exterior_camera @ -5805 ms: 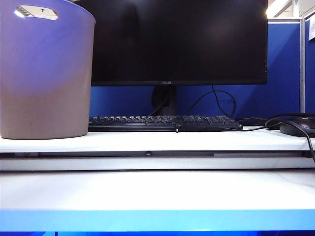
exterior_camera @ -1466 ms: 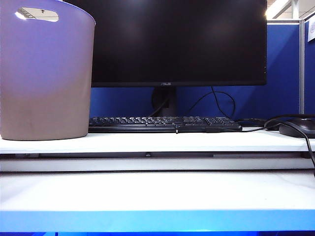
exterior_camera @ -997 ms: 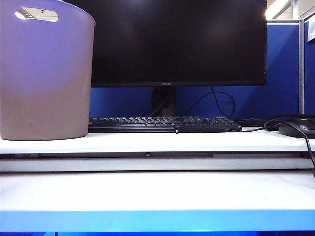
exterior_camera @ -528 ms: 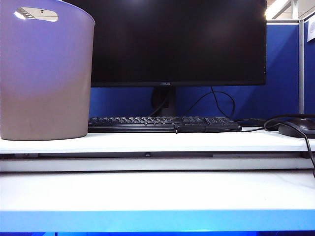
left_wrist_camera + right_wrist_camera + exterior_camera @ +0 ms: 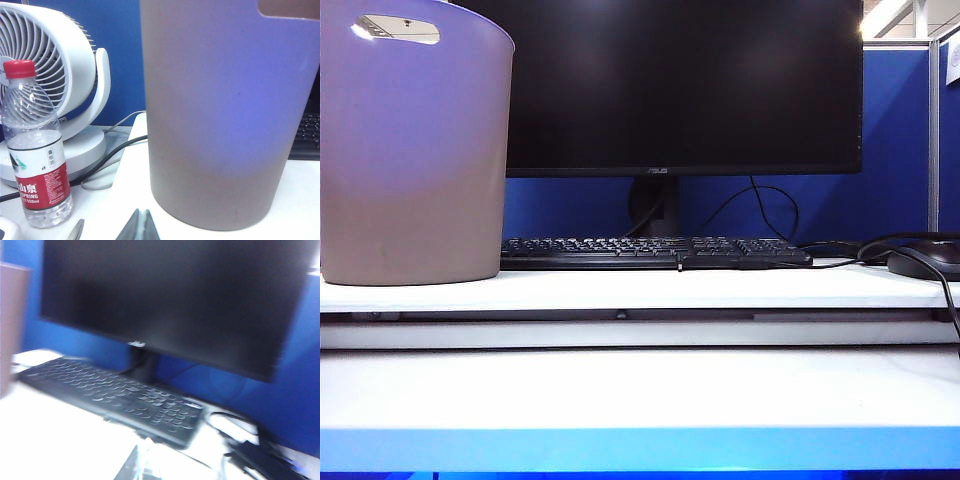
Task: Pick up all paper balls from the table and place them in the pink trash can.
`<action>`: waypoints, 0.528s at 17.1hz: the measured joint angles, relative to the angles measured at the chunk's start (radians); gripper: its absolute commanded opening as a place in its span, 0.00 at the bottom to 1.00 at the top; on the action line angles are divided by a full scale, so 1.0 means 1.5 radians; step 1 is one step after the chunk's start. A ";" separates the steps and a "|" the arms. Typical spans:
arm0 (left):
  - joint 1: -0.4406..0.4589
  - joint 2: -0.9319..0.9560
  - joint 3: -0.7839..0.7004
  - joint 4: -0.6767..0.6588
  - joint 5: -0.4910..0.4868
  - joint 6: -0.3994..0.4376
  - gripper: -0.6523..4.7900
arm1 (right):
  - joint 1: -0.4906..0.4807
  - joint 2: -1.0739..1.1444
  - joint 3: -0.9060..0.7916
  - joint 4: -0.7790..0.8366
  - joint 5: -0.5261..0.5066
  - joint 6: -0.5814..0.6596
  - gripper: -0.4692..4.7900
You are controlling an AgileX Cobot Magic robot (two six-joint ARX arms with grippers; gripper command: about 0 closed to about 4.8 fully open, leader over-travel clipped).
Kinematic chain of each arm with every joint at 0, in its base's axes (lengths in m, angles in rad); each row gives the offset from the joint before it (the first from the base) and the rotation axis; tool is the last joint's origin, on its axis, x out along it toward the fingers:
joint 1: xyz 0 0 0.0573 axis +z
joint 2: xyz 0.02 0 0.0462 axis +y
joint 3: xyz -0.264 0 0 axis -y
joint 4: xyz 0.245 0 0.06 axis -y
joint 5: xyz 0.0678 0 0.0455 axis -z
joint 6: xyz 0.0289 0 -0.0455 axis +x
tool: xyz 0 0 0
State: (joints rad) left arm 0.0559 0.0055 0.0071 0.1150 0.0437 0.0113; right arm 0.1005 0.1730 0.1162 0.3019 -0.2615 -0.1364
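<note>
My left pincer and right pincer are clenched on nothing near the bin, since no paper balls show.

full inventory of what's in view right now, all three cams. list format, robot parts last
pink trash can: 1, mauve shading to brown, back-left of the table
table: 1, white, blue front edge
paper balls: 0 visible in any view
monitor: 1, black, off, centre back
keyboard: 1, black, under the monitor
mouse: 1, black, far right, cabled
fan: 1, white, left of the bin
water bottle: 1, clear, red cap and label, before the fan
left gripper: shut, tips low facing the bin
right gripper: shut, blurred, facing the keyboard
</note>
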 measured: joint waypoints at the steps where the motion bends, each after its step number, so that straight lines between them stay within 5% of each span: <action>1: 0.000 0.000 0.000 0.000 0.000 0.000 0.11 | -0.001 0.000 -0.018 0.026 0.033 0.002 0.08; 9: 0.000 0.000 0.000 0.000 0.000 0.000 0.11 | -0.004 0.000 -0.072 0.101 0.159 0.072 0.08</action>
State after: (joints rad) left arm 0.0559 0.0055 0.0071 0.1150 0.0433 0.0113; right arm 0.0940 0.1730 0.0082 0.4538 -0.0227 -0.0288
